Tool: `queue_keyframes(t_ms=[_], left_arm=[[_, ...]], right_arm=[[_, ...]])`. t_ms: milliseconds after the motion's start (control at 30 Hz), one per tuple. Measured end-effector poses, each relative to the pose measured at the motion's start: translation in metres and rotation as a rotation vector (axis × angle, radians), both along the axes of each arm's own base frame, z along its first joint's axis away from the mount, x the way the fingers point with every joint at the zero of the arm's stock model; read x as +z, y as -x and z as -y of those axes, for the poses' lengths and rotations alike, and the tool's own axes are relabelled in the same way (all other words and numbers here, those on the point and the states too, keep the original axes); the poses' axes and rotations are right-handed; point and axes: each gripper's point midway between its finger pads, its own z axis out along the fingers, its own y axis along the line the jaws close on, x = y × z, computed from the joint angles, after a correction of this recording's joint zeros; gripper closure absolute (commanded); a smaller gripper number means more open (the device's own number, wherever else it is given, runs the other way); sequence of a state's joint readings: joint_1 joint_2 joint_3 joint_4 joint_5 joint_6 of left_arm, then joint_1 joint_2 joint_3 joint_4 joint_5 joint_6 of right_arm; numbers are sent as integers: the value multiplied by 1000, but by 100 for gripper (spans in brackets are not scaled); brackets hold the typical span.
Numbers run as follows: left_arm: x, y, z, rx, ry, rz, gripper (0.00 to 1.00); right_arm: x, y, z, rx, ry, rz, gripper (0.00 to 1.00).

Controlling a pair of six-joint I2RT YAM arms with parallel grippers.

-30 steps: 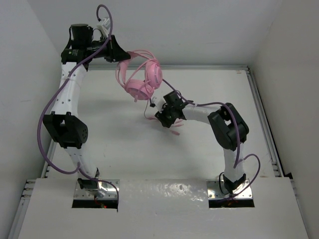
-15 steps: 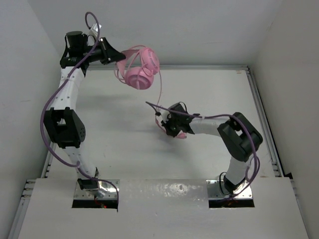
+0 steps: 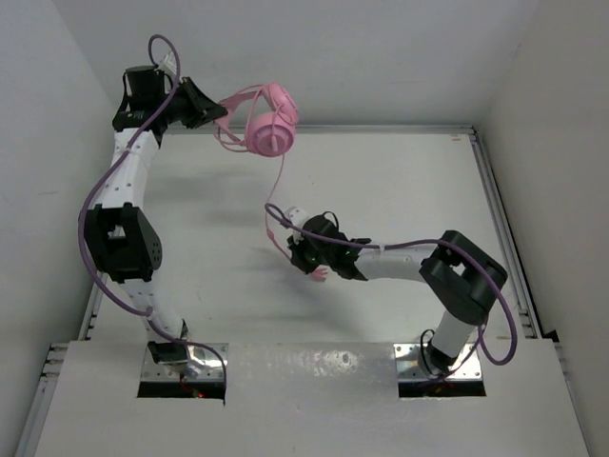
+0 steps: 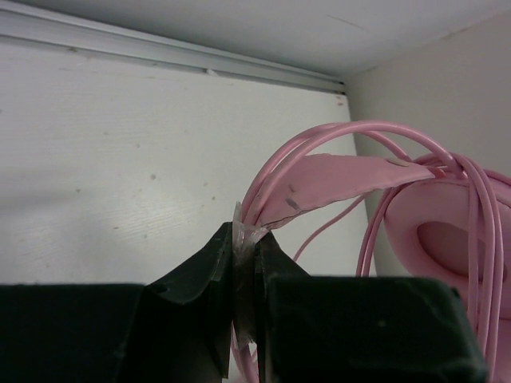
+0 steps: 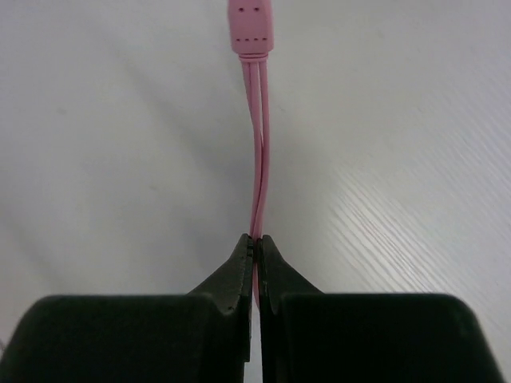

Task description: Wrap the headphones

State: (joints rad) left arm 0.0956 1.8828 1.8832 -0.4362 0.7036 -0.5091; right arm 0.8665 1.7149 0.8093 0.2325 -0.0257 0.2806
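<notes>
The pink headphones (image 3: 269, 129) hang in the air at the back left, held by the headband. My left gripper (image 3: 213, 120) is shut on the headband (image 4: 335, 179) together with several loops of pink cable; an earcup (image 4: 455, 239) shows at the right of the left wrist view. The thin pink cable (image 3: 280, 186) runs down from the earcups to my right gripper (image 3: 297, 249), which is shut on it low over the table. In the right wrist view the doubled cable (image 5: 259, 167) leaves the shut jaws and ends at a pink splitter piece (image 5: 251, 28). A plug end (image 3: 319, 274) sticks out beside the right gripper.
White table (image 3: 400, 181) with a metal rail (image 3: 500, 219) on the right and a rail along the back (image 4: 160, 60). Grey walls close in the left, back and right. Purple arm cables (image 3: 95, 200) loop along both arms.
My left gripper has moved the headphones down and to the left and turned them. My right gripper has moved left and nearer with the cable, which now hangs longer between the two.
</notes>
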Motion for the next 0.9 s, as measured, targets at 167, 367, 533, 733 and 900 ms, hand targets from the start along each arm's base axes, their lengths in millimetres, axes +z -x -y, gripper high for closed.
queue_keyframes(t_ms=[167, 367, 533, 733, 900], left_arm=[[-18, -9, -14, 118, -89, -39, 100], [-57, -18, -26, 207, -296, -40, 100], [-121, -4, -31, 174, -513, -96, 100], [-171, 18, -38, 33, -738, -113, 100], [-168, 21, -31, -128, -824, -9, 100]], right_arm=[[48, 14, -68, 128, -71, 48, 100], [130, 47, -140, 300, -203, 120, 100], [186, 56, -154, 350, -261, 181, 100], [241, 33, -133, 283, -225, 330, 100], [289, 2, -101, 174, -197, 474, 100]])
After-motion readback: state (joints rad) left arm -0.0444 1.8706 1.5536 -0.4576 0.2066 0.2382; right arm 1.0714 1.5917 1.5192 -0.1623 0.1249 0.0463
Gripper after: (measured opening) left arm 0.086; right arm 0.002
